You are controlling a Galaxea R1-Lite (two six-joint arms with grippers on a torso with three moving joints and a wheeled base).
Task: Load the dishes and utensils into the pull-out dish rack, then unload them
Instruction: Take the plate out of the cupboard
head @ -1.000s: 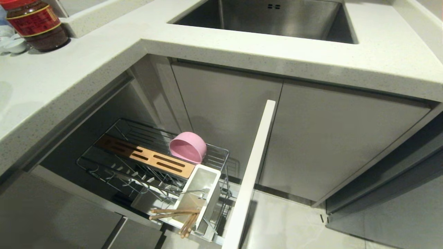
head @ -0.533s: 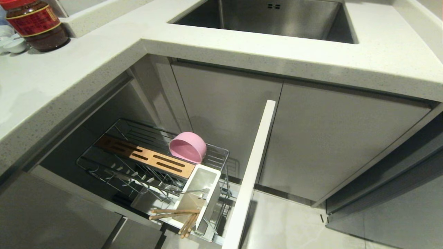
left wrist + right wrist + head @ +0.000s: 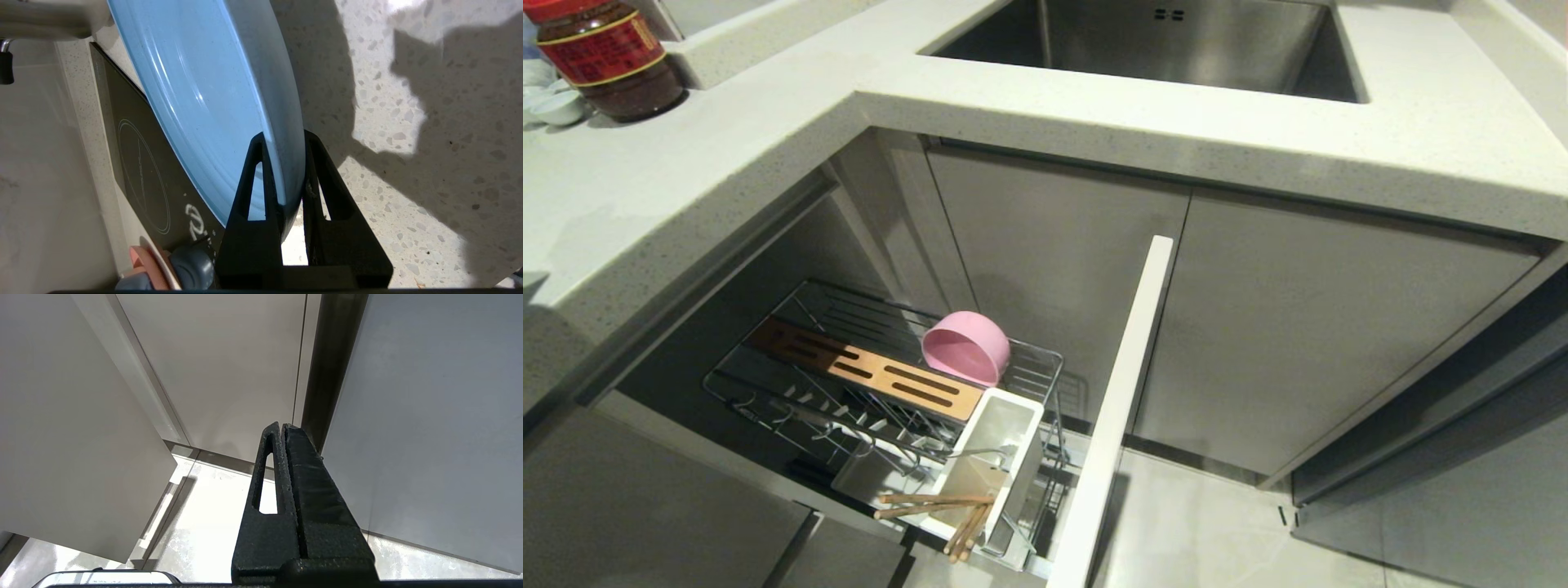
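The left tool (image 3: 284, 139) pinches the rim of the light blue plate (image 3: 204, 94), one finger on each face, and holds it on edge above the speckled pale counter (image 3: 408, 122), near a black cooktop (image 3: 139, 163). The right tool (image 3: 282, 428) hangs parked with its fingers pressed together, empty, before grey cabinet doors. In the head view, the pull-out dish rack (image 3: 768, 408) stands open beneath the counter, beside the steel sink (image 3: 1176, 41). The pink bowl (image 3: 966, 347) leans in the rack behind the slotted wooden strip (image 3: 866, 369). Chopsticks (image 3: 935, 500) lie across the white utensil holder (image 3: 1013, 433).
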